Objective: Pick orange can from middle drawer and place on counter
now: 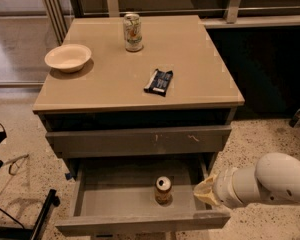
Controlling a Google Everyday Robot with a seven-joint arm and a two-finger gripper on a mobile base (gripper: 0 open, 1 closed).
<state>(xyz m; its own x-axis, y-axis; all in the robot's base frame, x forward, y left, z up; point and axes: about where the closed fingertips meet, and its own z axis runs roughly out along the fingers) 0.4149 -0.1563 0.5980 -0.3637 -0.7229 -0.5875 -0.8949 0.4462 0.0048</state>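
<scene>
Bowl (pixel 67 57) is over on the left side of the counter (pixel 105 91), cream coloured and sitting upright near the left edge. Moving right, a white and green can (pixel 132 31) stands upright toward the back of the counter, roughly in the middle. A bit right of that and closer to the front, a dark wrapper (pixel 159 81) lies flat, well apart from both the can and the bowl.

Under the counter there's a closed drawer front (pixel 115 142) with a couple of small orange scratches on it. Below that, the middle drawer (pixel 110 200) is pulled out. The orange can (pixel 163 190) stands upright inside it, right of centre and near the front wall, silver top with the pull tab facing up.

Just right of the can is the gripper (pixel 205 193), a tan tip at the drawer's right front corner, close to the can but not touching it. Honestly can't tell whether it's open or closed from this angle. The white arm (pixel 272 180) behind it comes in from the right edge, over the speckled floor (pixel 255 139).
</scene>
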